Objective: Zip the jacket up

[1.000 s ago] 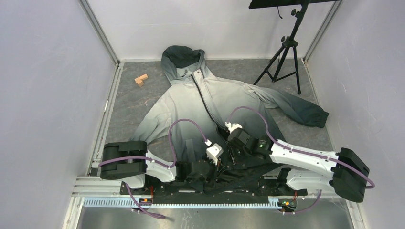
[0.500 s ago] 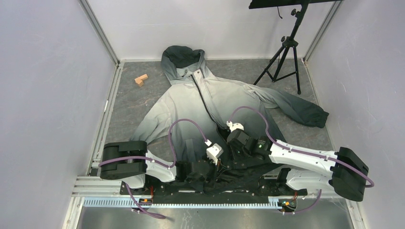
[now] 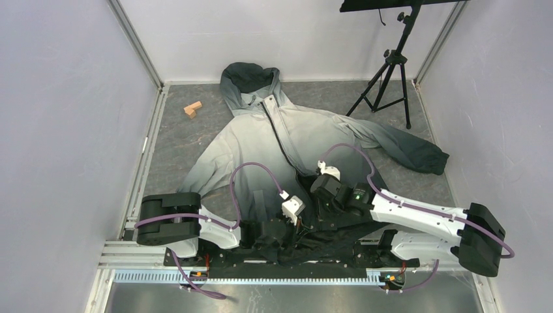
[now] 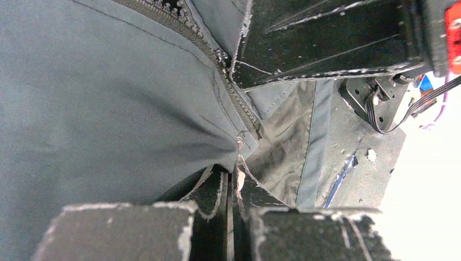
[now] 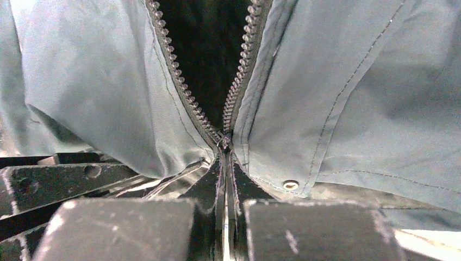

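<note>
- At the foot of the zipper, the right gripper has its fingers pressed together with only a sliver of gap. The slider sits right at their tips. It looks to be pinching the pull tab, though the tab itself is hidden between the pads.
- Beyond the slider, the two rows of teeth splay into a V over dark lining, so nearly the whole run is yet to be closed. A small metal snap shows on the flap beside the fingers.
- Just nearer the arm bases, the left gripper is likewise clamped tight, on the hem right below the zipper's bottom end. That grip probably serves as an anchor: with the hem pinned, the fabric should stay taut instead of bunching when the slider is drawn away.
- From above, the jacket lies front up on the table, sleeves spread. Its dark lower edge is under the grippers and its hood is at the far end.
- The zipper line bends as it runs toward the collar, so the pull will likely need to follow that curve.
- A wooden block lies apart from the jacket on the left, and a tripod stands at the far right; neither is on the zipper's path.
</note>
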Available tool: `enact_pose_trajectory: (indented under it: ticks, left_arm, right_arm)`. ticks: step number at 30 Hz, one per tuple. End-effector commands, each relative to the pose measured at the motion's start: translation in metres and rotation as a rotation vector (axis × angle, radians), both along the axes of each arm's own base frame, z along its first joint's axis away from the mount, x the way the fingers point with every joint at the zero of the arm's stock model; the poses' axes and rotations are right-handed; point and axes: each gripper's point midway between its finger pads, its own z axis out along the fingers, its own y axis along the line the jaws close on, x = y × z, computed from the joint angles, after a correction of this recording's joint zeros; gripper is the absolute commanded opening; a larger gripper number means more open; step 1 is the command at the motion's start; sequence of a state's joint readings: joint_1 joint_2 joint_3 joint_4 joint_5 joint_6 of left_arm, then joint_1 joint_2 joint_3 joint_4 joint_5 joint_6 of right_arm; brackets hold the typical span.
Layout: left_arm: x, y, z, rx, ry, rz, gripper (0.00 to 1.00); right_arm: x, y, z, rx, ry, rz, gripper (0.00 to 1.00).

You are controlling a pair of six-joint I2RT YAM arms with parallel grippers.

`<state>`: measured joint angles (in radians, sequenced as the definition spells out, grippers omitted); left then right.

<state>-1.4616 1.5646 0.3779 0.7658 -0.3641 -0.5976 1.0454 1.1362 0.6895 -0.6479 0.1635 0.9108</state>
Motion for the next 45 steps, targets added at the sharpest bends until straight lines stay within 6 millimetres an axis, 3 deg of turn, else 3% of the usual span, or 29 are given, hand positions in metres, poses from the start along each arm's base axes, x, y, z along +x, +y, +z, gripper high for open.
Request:
enact_pose_trajectory:
  ticks: [1,5,11,15,19,21,23,25,27,30,32,35,37,41,45]
  left_arm:
    - [0.001,-0.008,0.01,-0.043,-0.006,0.005,0.02]
    - [0.001,-0.008,0.008,-0.034,-0.004,0.01,0.02]
    - [0.001,-0.011,0.004,-0.006,0.0,0.005,0.02]
    - [0.001,-0.011,0.005,-0.009,-0.002,0.004,0.02]
    - [0.001,-0.008,0.007,-0.022,-0.001,0.007,0.02]
    - [0.002,-0.005,0.009,-0.037,-0.003,0.014,0.02]
    - [0.003,-0.001,0.013,-0.056,-0.003,0.03,0.02]
    - [0.008,0.005,0.012,-0.055,-0.002,0.064,0.02]
    - [0.018,0.016,0.005,-0.007,0.021,0.141,0.02]
    - [0.035,0.038,-0.02,0.133,0.12,0.279,0.02]
    - [0.035,0.043,-0.032,0.153,0.2,0.293,0.02]
    - [0.034,0.041,-0.032,0.125,0.216,0.277,0.02]
    - [0.034,0.041,-0.033,0.126,0.216,0.271,0.02]
    - [0.03,0.033,-0.03,0.093,0.209,0.221,0.02]
    - [0.026,0.031,-0.025,0.041,0.203,0.187,0.02]
  right_arm:
    - [0.015,0.01,0.032,0.097,-0.04,-0.118,0.0]
    - [0.018,0.007,0.036,0.154,-0.009,-0.153,0.0]
    - [0.034,0.015,0.055,0.386,0.036,-0.193,0.0]
    - [0.04,0.007,0.048,0.381,0.065,-0.218,0.0]
    - [0.046,0.003,0.04,0.356,-0.069,-0.056,0.03]
    - [0.044,-0.008,0.03,0.282,-0.131,0.042,0.31]
    - [0.036,-0.013,0.016,0.241,-0.166,0.179,0.43]
    - [0.03,-0.02,0.006,0.203,-0.167,0.226,0.73]
    - [0.025,-0.015,0.008,0.243,-0.172,0.258,0.8]
    - [0.013,0.004,0.016,0.41,-0.166,0.282,0.79]
    - [0.006,0.016,0.015,0.505,-0.122,0.26,0.73]
    - [0.002,0.027,0.011,0.587,-0.034,0.2,0.56]
    - [0.001,0.033,0.016,0.663,-0.012,0.156,0.51]
    - [0.011,0.022,0.006,0.682,-0.037,0.001,0.54]
    - [0.006,0.025,-0.001,0.792,0.034,-0.094,0.56]
